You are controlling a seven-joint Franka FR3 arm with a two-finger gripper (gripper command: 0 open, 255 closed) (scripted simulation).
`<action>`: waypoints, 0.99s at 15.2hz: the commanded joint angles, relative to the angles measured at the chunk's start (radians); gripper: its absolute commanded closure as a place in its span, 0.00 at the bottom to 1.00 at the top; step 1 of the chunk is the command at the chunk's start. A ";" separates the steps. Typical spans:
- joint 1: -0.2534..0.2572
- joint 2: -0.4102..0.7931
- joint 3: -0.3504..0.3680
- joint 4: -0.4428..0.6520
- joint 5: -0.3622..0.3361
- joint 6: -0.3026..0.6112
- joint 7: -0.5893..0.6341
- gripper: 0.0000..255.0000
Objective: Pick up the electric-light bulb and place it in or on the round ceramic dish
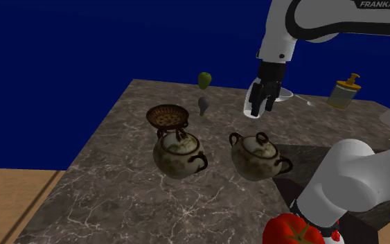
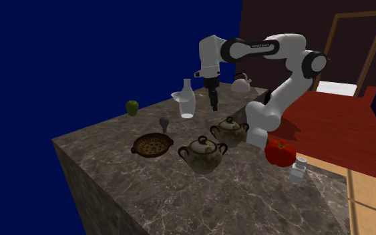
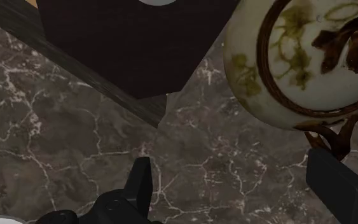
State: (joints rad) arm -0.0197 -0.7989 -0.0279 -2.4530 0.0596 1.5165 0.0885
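Note:
The light bulb (image 1: 204,105) is a small grey bulb standing on the marble table, also seen as the bulb (image 2: 163,123) in the second exterior view. Close beside it sits the round brown dish (image 1: 167,116), with a patterned inside (image 2: 151,144). My gripper (image 1: 261,104) hangs open above the table, off to the shoulder view's right of the bulb and apart from it. It points down (image 2: 213,103) with nothing in it. In the wrist view the gripper (image 3: 238,191) has its fingers (image 3: 142,184) wide apart over bare marble, next to a cream lidded pot (image 3: 304,63).
Two cream lidded pots (image 1: 178,152) (image 1: 258,156) stand in front of the dish. A green fruit (image 1: 204,80) lies behind the bulb. A clear glass carafe (image 2: 187,100) stands by the gripper. A yellow dispenser (image 1: 344,91) stands at the far back of the table; a red tomato (image 1: 291,230) and shaker (image 2: 298,170) are near the stand.

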 commanded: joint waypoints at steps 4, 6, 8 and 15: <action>-0.001 0.127 -0.002 0.066 -0.009 0.061 -0.008 0.00; -0.001 0.211 -0.004 0.115 -0.014 0.095 -0.012 0.00; -0.001 0.293 -0.006 0.170 -0.019 0.122 -0.015 0.00; -0.003 0.577 -0.011 0.399 -0.034 0.177 -0.025 0.00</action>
State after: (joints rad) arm -0.0243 -0.2598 -0.0409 -2.0905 0.0265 1.6918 0.0608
